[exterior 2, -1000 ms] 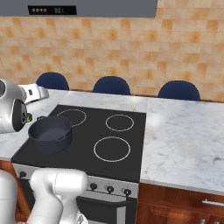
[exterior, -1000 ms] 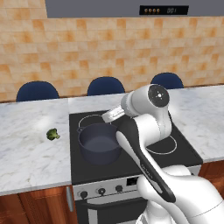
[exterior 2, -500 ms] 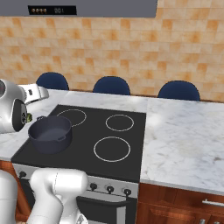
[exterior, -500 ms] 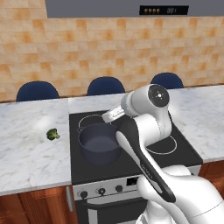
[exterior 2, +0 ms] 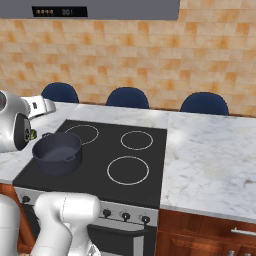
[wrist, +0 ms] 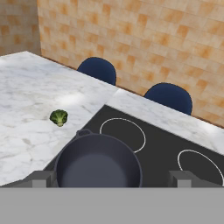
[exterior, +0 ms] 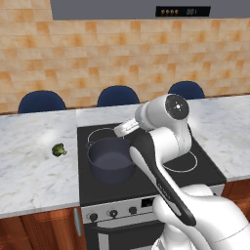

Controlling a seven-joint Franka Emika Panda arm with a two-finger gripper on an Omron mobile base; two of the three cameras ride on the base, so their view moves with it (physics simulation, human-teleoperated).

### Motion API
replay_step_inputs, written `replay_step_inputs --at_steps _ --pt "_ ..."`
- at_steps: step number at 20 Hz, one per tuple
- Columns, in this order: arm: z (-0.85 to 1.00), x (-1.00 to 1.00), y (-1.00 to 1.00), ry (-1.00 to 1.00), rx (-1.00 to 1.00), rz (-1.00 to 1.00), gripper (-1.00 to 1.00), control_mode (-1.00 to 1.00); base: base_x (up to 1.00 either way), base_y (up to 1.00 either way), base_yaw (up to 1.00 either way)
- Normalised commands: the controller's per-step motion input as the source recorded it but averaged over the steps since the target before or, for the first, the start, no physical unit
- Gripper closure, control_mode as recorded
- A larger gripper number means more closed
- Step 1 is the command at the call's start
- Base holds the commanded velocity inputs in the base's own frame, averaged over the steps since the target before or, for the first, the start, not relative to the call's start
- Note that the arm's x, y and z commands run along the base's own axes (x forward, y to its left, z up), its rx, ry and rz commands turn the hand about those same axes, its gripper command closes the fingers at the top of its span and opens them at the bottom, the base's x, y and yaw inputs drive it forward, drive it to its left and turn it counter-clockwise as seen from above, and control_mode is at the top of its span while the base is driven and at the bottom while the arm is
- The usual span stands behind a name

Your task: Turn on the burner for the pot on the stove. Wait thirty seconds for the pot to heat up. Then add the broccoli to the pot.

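Note:
The dark blue-grey pot (exterior: 111, 160) stands without a lid on the front left ring of the black glass stove (exterior: 146, 183), and it also shows from the other side (exterior 2: 57, 152). The small green broccoli (exterior: 59, 149) lies on the marble counter left of the stove, apart from the pot (wrist: 98, 167); in the hand view the broccoli (wrist: 58, 117) is up and left of it. My gripper (wrist: 113, 177) hovers above and just on my side of the pot, open, its fingertips (wrist: 43, 177) wide apart with nothing between them. The white hand (exterior: 126, 128) hangs over the stove's front left part.
Small dark knobs (exterior: 113, 213) line the silver front panel below the pot. Marble counter (exterior: 29, 176) runs to both sides of the stove. Three blue chair backs (exterior: 117, 95) stand behind the counter before an orange tiled wall. A hood (exterior: 181, 10) hangs overhead.

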Motion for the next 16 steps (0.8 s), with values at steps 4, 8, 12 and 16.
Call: replay_step_inputs --at_steps 4,8,12,16 --pt "0.0 0.0 0.0 0.0 0.0 0.0 -1.0 -1.0 0.0 0.0 0.0" --pt "0.0 0.0 0.0 0.0 0.0 0.0 -1.0 -1.0 0.0 0.0 0.0" --pt "0.0 0.0 0.0 0.0 0.0 0.0 -1.0 -1.0 0.0 0.0 0.0" --pt "0.0 0.0 0.0 0.0 0.0 0.0 -1.0 -1.0 0.0 0.0 0.0"
